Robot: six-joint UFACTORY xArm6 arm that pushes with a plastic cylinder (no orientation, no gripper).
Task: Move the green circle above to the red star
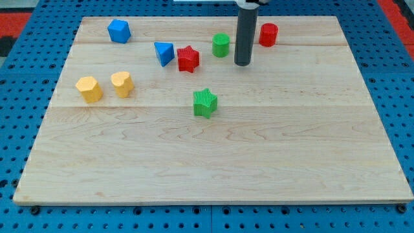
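The green circle (pixel 221 44) is a small green cylinder near the view's top, just right of and slightly above the red star (pixel 188 59). My rod comes down from the view's top and my tip (pixel 242 63) rests on the board a short way right of and slightly below the green circle, apart from it. The red star touches nothing; a blue triangle (pixel 164 53) sits close on its left.
A red cylinder (pixel 268 34) sits right of the rod. A green star (pixel 205 103) lies below the red star. A blue block (pixel 119 31) is at the top left. Two yellow blocks (pixel 89 88) (pixel 121 83) sit at the left. The wooden board (pixel 213 175) lies on a blue pegboard.
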